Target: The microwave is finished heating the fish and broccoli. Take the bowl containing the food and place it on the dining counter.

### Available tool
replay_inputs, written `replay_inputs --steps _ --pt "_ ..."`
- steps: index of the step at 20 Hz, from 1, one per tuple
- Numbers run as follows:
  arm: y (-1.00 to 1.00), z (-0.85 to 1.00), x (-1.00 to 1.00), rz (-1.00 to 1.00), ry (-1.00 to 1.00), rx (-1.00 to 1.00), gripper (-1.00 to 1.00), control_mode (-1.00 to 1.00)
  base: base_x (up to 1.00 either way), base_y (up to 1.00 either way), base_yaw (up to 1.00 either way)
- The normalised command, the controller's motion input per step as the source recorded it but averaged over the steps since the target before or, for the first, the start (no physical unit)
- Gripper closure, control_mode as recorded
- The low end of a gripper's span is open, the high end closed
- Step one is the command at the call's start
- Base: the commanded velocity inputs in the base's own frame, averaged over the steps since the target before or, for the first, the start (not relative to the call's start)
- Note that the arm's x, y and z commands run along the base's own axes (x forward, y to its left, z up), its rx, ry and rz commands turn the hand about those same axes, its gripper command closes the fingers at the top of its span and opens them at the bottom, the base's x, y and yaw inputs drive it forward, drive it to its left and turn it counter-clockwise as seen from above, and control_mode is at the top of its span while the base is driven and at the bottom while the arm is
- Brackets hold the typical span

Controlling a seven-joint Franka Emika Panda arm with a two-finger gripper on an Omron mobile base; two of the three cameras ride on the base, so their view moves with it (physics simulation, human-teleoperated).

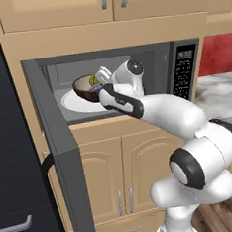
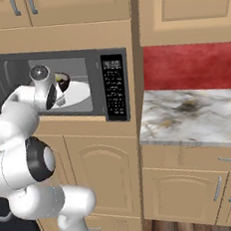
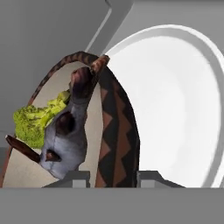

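**Inside the microwave: bowl gripped, lift level**

Inside the microwave (image 1: 148,60), the fingers (image 3: 114,178) are clenched on the bowl (image 1: 85,88) rim above the white turntable plate (image 1: 77,104). Best withdrawn slowly and level, so fish (image 3: 65,140) and broccoli (image 3: 37,120) stay in.

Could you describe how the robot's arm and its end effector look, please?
The arm is glossy white, built from rounded, tube-like segments, with dark grey or black bands and round caps at the joints. No loose cables are visible. The end effector has two small, blocky grey fingertips, seen in the hand view.
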Motion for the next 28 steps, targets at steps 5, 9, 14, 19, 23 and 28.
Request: replay_inputs --steps 5,9,14,19,23,28 --pt "-0.16 0.18 -0.99 0.00 -0.10 0.02 1.00 -1.00 0.00 0.00 0.00" --pt "-0.21 0.51 -1.00 -0.01 0.00 0.01 1.00 -1.00 0.00 0.00 0.00" --pt "-0.22 0.83 -1.00 -0.01 0.09 0.00 1.00 -1.00 0.00 0.00 0.00" --pt "-0.35 0.62 -1.00 0.00 0.14 0.00 1.00 -1.00 0.00 0.00 0.00" --pt "-0.45 0.05 -1.00 0.00 0.01 0.00 1.00 -1.00 0.00 0.00 0.00" --pt "-0.12 0.00 -0.49 0.00 0.00 0.00 1.00 -1.00 0.00 0.00 0.00"
